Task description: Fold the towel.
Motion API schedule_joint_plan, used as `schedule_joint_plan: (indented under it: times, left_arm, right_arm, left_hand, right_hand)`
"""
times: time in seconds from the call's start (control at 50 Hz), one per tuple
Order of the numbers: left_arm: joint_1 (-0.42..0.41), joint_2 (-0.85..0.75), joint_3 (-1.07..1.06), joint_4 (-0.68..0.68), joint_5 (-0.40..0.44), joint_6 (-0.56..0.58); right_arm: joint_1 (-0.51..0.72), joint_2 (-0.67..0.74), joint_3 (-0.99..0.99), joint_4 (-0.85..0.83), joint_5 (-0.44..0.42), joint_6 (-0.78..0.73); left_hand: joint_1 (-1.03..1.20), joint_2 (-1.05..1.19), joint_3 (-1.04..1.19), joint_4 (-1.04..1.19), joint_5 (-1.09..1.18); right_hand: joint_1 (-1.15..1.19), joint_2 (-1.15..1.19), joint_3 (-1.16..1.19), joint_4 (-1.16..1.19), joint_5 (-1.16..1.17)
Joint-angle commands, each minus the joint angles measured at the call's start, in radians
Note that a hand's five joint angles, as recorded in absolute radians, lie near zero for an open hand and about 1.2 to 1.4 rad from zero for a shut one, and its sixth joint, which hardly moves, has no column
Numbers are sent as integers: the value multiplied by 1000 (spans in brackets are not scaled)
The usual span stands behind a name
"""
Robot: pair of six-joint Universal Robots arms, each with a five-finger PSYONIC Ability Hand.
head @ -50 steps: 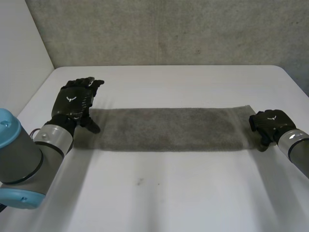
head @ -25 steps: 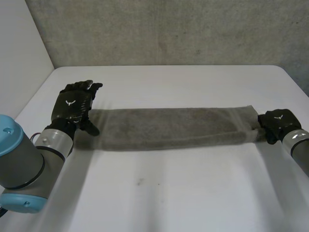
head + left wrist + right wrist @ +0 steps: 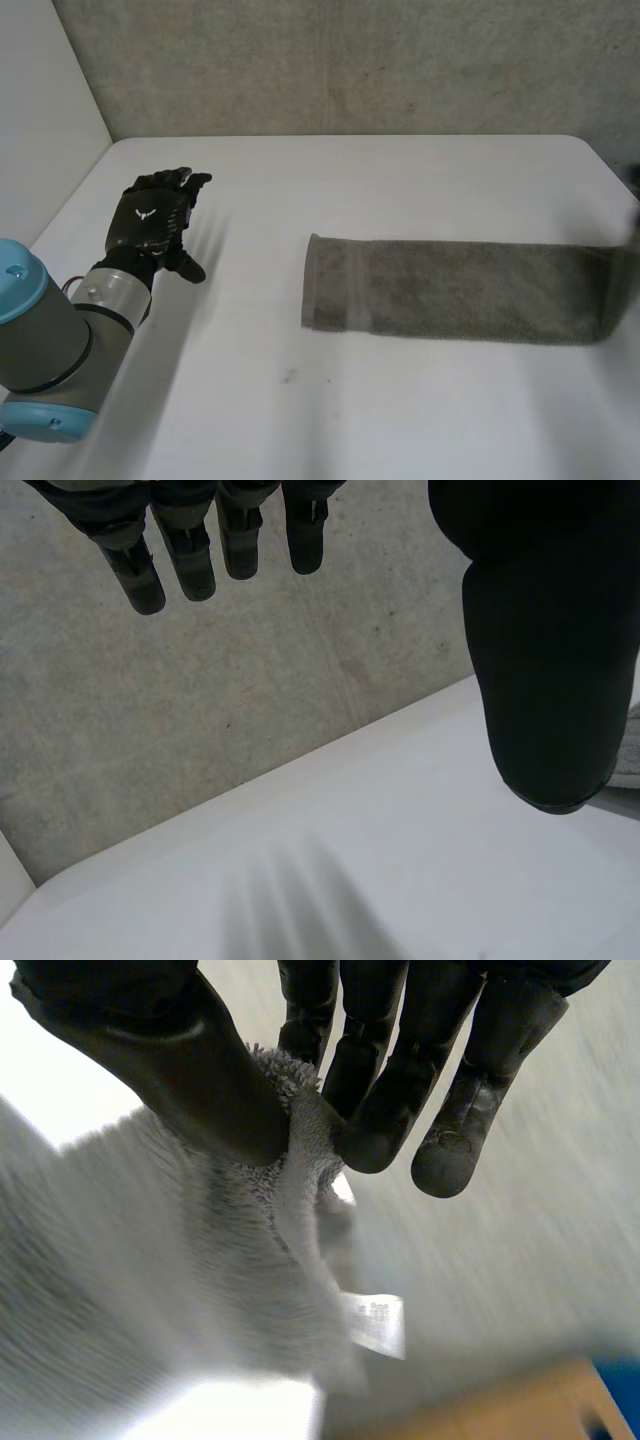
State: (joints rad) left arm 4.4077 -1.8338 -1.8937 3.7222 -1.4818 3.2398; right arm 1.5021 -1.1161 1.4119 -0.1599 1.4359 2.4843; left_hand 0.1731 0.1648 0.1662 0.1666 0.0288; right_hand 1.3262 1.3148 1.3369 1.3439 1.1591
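Note:
The grey towel (image 3: 460, 290), folded into a long narrow strip, lies across the right half of the white table (image 3: 400, 180), and its right end reaches the table's right edge. In the right wrist view my right hand (image 3: 180, 1060) is shut on the towel (image 3: 150, 1260), pinching an edge of it between thumb and fingers; a white label (image 3: 375, 1322) hangs from that edge. My left hand (image 3: 150, 220) hovers open over the table's left side, well clear of the towel's left end. In the left wrist view its fingers (image 3: 190, 550) stretch out straight, with a sliver of towel (image 3: 630, 752) beside the thumb.
A concrete wall (image 3: 350, 60) runs behind the table and a white wall (image 3: 40, 110) stands at the left. Beyond the towel, the right wrist view shows a brown surface (image 3: 480, 1400).
My right hand has shut on the towel's right end and dragged the whole towel to the right, out from under my left hand. The left hand has hardly moved.

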Motion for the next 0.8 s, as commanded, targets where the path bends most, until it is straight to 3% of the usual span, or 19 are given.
schedule_joint_plan:
  times: [0.02, 0.04, 0.08, 0.1, 0.14, 0.32, 0.34, 0.36, 0.38, 0.4, 0.48, 0.6, 0.8]
  left_arm:
    - [-1, -2, -2, -1, 0, 0]
    - [-1, -1, -2, -1, 0, 0]
    - [1, -1, -2, -1, 0, 0]
    - [1, -1, -2, -1, 0, 0]
    - [-1, -2, -5, 1, 2, 0]
    - [-2, -7, -7, 1, 2, 0]
    - [-2, -7, -7, 1, 2, 0]
    - [-2, -7, -7, 1, 2, 0]
    - [-2, -7, -7, 1, 2, 0]
    - [-2, -7, -7, 1, 2, 0]
    - [-2, -7, -7, 1, 2, 0]
    - [-4, -10, -8, 1, 2, 0]
    - [-19, -30, -8, 10, 2, 3]
  right_arm:
    - [395, 10, -11, -27, -40, 73]
    - [395, 10, -11, -27, -40, 73]
    - [540, 76, -28, -27, -45, 74]
    - [541, 76, -28, -27, -45, 74]
    - [654, 146, -45, -20, -45, 74]
    - [777, 254, -85, -23, -28, 74]
    - [779, 259, -94, -14, -25, 76]
    - [777, 250, -94, -7, -20, 79]
    - [777, 249, -94, -7, -20, 79]
    - [770, 231, -88, 2, -11, 88]
    - [756, 144, -68, 19, 17, 125]
    - [542, 3, 48, 25, 14, 293]
    - [290, -62, 309, 11, -118, 311]
  left_hand:
    - [1, 10, 8, 8, -29]
    - [1, 10, 8, 8, -29]
    - [1, 10, 8, 8, -29]
    - [1, 10, 8, 8, -29]
    - [1, 10, 8, 8, -29]
    - [1, 10, 8, 8, -29]
    - [1, 10, 8, 8, -29]
    - [1, 10, 8, 8, -29]
    - [1, 10, 8, 8, -29]
    - [1, 10, 8, 8, -29]
    - [1, 10, 8, 8, -29]
    - [1, 10, 8, 8, -29]
    - [1, 10, 8, 8, -29]
  right_hand:
    - [70, 81, 59, 52, 63]
    - [70, 81, 59, 52, 63]
    - [70, 81, 59, 52, 63]
    - [70, 81, 59, 52, 63]
    - [70, 81, 59, 52, 63]
    - [70, 81, 59, 52, 63]
    - [13, 24, 2, -5, 5]
    - [-642, -630, -652, -659, -649]
    - [-648, -637, -659, -666, -656]
    - [-1152, -1140, -1162, -1169, -1159]
    - [-1152, -1140, -1162, -1169, -1159]
    - [-1152, -1140, -1162, -1169, -1159]
    - [-1152, -1140, -1162, -1169, -1159]
